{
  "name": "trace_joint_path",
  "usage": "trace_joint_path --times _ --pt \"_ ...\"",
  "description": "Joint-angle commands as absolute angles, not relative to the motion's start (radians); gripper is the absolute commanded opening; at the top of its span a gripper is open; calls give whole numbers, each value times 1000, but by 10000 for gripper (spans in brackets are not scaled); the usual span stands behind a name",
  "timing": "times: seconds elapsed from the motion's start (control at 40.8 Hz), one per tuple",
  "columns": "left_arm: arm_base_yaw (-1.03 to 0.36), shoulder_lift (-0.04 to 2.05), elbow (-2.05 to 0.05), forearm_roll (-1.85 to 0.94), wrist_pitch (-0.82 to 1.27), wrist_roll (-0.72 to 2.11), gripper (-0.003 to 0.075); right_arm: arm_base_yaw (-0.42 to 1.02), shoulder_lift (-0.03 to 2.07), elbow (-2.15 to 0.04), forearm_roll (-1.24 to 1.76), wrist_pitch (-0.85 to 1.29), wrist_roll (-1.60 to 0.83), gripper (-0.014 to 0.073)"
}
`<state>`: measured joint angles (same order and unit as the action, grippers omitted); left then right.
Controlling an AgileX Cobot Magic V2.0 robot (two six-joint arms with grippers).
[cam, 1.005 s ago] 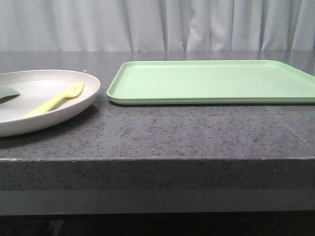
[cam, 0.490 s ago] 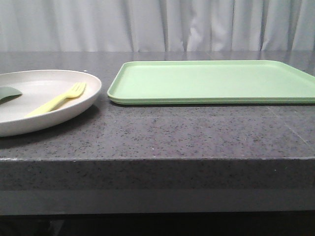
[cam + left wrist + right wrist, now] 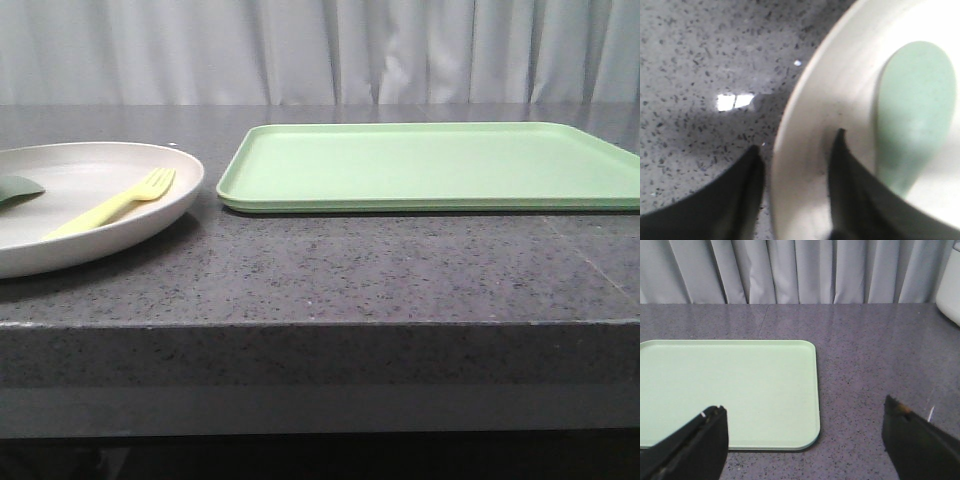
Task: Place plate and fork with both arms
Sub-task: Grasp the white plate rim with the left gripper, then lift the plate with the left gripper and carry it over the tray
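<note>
The cream plate (image 3: pixel 150 215) lies at the table's left, partly cut off by the front view's edge. The pale-yellow fork (image 3: pixel 110 208) rests inside it, tines pointing away from me. In the left wrist view my left gripper (image 3: pixel 796 140) straddles the plate's rim (image 3: pixel 805 100), one finger outside on the table side and one inside the dish, closing on the rim. My right gripper (image 3: pixel 802 405) hangs open above the table by a near corner of the green tray (image 3: pixel 730 390), holding nothing. Neither gripper shows in the front view.
A grey-green rounded utensil (image 3: pixel 915 110) lies in the plate beside the left gripper's inner finger and also shows as the utensil (image 3: pixel 15 190) at the left. The flat light-green tray (image 3: pixel 430 165) fills the middle and right. A white object (image 3: pixel 951 285) stands at the far edge.
The plate with the fork shifted slightly right, then back left by a few pixels. The tray has not moved.
</note>
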<state>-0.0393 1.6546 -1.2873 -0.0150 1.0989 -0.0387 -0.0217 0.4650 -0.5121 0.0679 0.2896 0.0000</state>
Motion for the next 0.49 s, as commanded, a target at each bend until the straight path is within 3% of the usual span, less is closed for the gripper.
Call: trace_joint_path --times 0.0,0.025,0.27,0.466 --pt "-41 1626 -1308 0 1071 -40 15 -25 478 -551 69 222 0 643" --pt "-41 1626 -1308 0 1065 -40 -20 -25 478 -551 69 222 0 643" --pt "-20 1615 -1333 -73 1058 -26 -17 -25 478 -551 69 222 0 643" --pt "75 1571 -1397 -245 1070 41 -16 -25 478 -551 69 222 0 643"
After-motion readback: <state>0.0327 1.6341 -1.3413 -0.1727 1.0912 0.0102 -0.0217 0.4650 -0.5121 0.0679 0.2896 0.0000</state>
